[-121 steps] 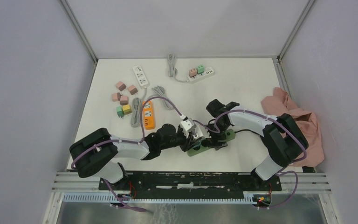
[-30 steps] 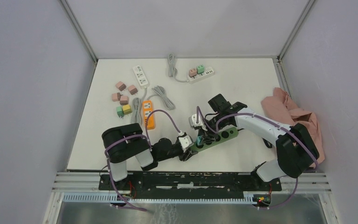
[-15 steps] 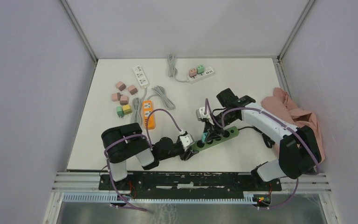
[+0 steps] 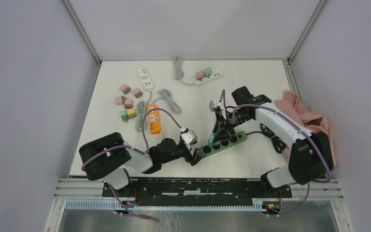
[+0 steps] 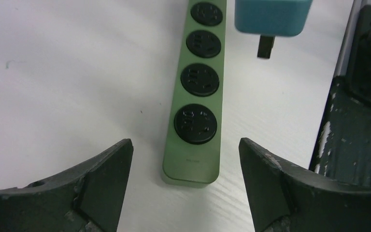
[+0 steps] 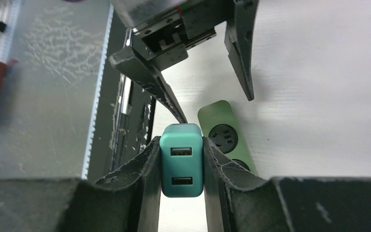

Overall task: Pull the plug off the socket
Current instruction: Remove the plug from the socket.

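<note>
A white table is enclosed by pale grey walls, with the two arm bases bolted at its near edge. Near the middle of the table a green strip is laid at a slant. In the left wrist view four round black sockets are seen along its top, none of them occupied.

The teal plug is clamped between the fingers of the right gripper, whose jaws are closed on its sides. Two USB ports are shown on the plug's face. It is held above the strip, beside the socket row, and its dark prong is seen bare in the air, clear of any socket.

The left gripper is held low at the strip's near end. Its jaws are spread wide, with the end of the strip between them and white table visible on both sides, so nothing is gripped.

Towards the far left an orange strip, a white strip and some small coloured cubes are laid out. A pink cloth is bunched at the right edge.
</note>
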Controlling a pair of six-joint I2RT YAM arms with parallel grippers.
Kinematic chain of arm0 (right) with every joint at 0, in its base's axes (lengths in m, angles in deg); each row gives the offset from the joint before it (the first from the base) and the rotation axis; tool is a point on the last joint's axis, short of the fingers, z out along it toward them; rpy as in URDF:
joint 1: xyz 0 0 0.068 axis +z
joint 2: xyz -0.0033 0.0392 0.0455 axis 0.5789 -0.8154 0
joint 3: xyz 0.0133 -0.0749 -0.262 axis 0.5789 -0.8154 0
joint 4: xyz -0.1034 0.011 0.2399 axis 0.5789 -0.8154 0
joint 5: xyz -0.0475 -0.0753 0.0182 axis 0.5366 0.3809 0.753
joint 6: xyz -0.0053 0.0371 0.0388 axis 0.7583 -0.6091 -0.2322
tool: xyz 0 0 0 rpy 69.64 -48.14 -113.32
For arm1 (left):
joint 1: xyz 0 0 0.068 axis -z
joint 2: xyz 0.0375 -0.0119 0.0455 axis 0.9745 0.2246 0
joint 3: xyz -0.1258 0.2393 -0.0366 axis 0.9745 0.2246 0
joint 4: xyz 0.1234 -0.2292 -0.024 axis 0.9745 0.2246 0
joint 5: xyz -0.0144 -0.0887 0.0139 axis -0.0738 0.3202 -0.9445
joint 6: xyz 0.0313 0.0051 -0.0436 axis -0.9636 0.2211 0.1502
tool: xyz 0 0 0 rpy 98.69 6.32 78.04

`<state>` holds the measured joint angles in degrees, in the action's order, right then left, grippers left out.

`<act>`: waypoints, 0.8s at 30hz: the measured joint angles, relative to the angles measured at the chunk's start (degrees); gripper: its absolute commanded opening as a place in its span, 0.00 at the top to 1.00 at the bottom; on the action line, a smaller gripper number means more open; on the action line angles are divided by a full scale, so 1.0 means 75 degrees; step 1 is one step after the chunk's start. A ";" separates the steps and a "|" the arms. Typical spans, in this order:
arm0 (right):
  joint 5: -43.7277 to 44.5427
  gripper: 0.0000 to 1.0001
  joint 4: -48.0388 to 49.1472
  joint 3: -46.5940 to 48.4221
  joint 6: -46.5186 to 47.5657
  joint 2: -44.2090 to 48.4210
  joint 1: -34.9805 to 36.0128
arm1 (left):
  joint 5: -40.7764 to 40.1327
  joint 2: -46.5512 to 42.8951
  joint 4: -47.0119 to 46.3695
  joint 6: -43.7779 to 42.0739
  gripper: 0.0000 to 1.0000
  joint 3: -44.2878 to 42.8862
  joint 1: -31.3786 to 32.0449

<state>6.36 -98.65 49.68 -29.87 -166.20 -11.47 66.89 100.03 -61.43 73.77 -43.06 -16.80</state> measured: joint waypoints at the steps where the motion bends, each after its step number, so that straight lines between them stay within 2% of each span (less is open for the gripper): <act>1: -0.0079 1.00 0.0087 0.0000 -0.0256 -0.0006 -0.0061 | -0.0070 -0.0306 0.0239 0.0064 0.11 -0.0003 -0.0006; 5: -0.0350 1.00 0.0737 0.0000 -0.1571 -0.0023 -0.0277 | -0.0289 -0.1215 0.1137 0.0160 0.09 -0.0070 -0.0006; 13: -0.0653 1.00 0.1821 -0.0032 -0.3433 -0.0108 -0.0487 | -0.0568 -0.2617 0.2943 0.0554 0.01 -0.0154 -0.0114; 24: -0.0912 1.00 0.2760 -0.0239 -0.4902 -0.0108 -0.0635 | -0.0749 -0.4520 0.3582 0.1335 0.01 -0.0154 -0.0268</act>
<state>-0.49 -77.95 47.89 -66.63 -167.00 -16.24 61.27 66.13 -34.57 83.78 -44.22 -18.81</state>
